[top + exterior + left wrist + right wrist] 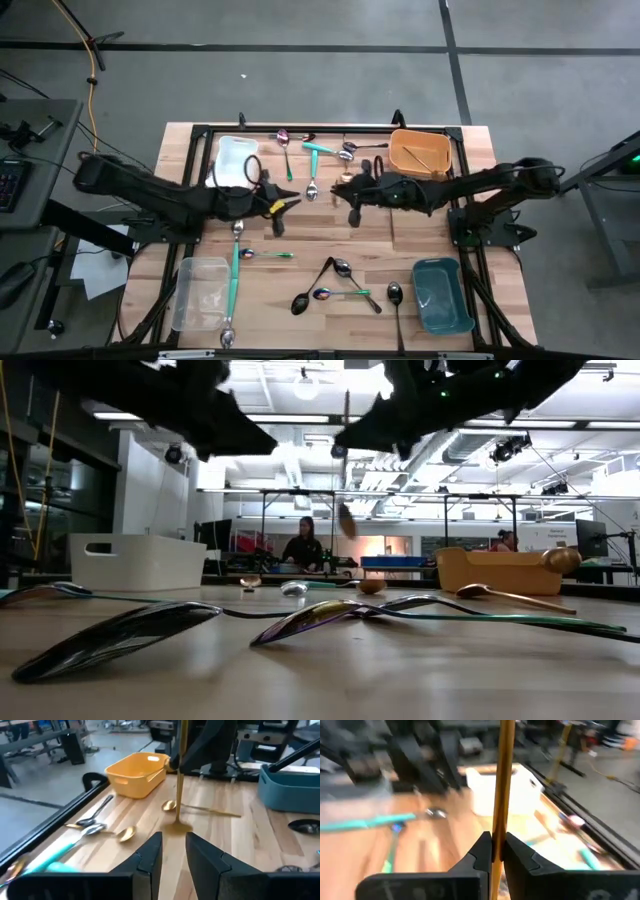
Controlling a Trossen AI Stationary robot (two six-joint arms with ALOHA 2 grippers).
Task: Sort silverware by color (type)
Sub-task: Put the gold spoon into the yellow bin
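Observation:
A gold spoon (pixel 179 795) hangs upright over the middle of the table, bowl down, with my right gripper (pixel 495 845) shut on its handle. My left gripper (pixel 173 847) stands open just left of it, fingers either side of empty space, touching nothing. In the high view my left gripper (pixel 287 205) and my right gripper (pixel 352 198) face each other. Other silverware lies flat on the wood: teal-handled spoons (pixel 236 280), black spoons (pixel 303 298), a rainbow spoon (pixel 335 293), and several pieces at the far edge (pixel 315 150). My right gripper pinches the gold spoon's handle (pixel 499 820) between its two fingers, partway along its length. The fingers come roughly level from the table's right and lie across the handle. The spoon stands upright in the hold, its bowl (pixel 176 827) hanging below, clear of the table.
Four bins stand on the table: a white one (pixel 236 160) far left, a yellow one (pixel 420 152) far right with a gold utensil inside, a clear one (pixel 200 290) near left, a teal one (pixel 442 292) near right. A black frame rims the table.

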